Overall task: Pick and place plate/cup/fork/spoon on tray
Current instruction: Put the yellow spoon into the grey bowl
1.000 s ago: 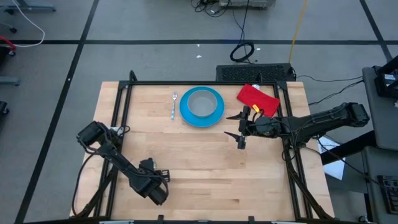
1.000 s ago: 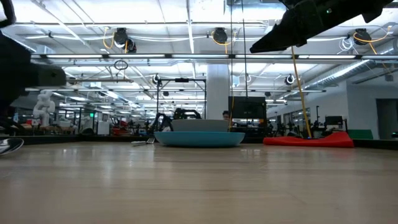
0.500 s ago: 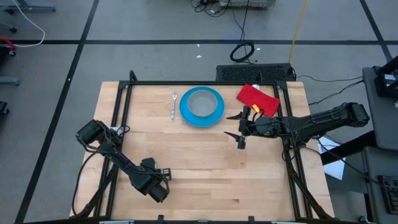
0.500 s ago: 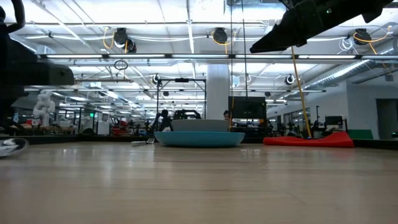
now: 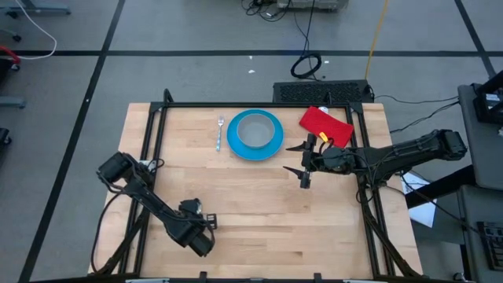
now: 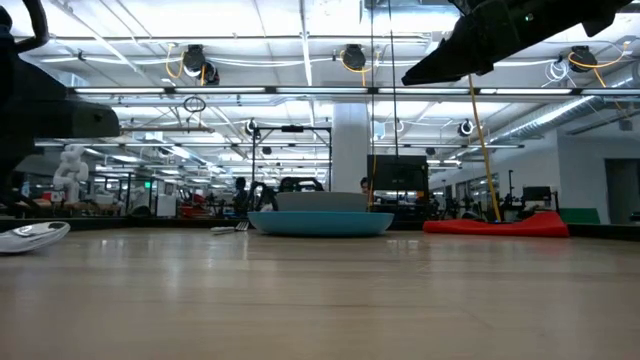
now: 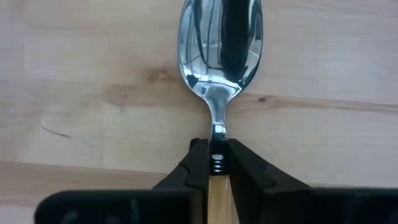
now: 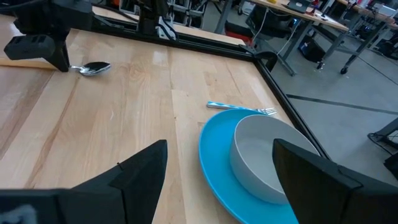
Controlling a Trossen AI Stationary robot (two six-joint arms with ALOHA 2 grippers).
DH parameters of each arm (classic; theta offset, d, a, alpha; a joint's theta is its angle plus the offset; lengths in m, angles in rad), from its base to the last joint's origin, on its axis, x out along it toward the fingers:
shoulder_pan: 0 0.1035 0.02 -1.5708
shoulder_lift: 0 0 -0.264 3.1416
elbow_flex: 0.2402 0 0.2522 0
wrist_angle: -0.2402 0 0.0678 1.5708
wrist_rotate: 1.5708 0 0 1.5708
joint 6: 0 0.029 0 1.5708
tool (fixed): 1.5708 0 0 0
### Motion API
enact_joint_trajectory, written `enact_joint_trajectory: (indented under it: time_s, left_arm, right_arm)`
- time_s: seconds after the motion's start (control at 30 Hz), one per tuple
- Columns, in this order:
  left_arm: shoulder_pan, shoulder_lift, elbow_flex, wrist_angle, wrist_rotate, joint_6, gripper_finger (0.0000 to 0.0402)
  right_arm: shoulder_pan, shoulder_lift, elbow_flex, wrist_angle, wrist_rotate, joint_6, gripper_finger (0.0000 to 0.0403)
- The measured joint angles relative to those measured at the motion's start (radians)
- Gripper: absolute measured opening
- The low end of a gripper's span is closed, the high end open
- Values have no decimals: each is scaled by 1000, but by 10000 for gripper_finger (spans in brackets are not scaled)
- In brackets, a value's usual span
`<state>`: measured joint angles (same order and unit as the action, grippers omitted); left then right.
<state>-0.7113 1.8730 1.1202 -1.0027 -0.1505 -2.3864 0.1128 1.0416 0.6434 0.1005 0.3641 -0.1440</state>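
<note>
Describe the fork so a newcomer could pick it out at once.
Find the blue plate holding the grey cup at the table's far edge. The fork lies flat on the wood on the plate's left-arm side. It is slim and silver with a blue-and-white handle, unlike the orange-handled spoon.

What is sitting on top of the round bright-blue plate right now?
The pale grey, translucent bowl-like cup sits on the round bright-blue plate, toward one side, leaving a blue crescent bare. The cup looks empty. The plate surface under the cup is covered. The slim blue-and-white-handled fork lies beside the plate, on the table.
</note>
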Motion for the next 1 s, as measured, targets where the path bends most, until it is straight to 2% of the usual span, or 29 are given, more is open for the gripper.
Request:
enact_joint_trajectory:
  time_s: [0.13, 0.3, 0.47, 0.63, 0.77, 1.0]
  left_arm:
    - [1, 6, 37, -96, -4, 19, 35]
    - [1, 3, 61, -126, -15, 30, 35]
    - [1, 3, 77, -124, -74, 56, 35]
    - [1, 2, 111, -160, -153, 69, 35]
    - [6, -1, 136, -190, -224, 81, 35]
    - [26, -22, 183, -264, -376, 125, 35]
  right_arm:
    - [0, 0, 0, 0, 0, 7, 279]
    - [0, 0, 0, 6, 0, 44, 279]
    - [0, 0, 0, 55, -5, 118, 279]
    - [0, 20, 0, 148, -81, 197, 279]
    - [15, 78, 0, 231, -134, 245, 279]
    - [87, 254, 0, 417, -137, 280, 279]
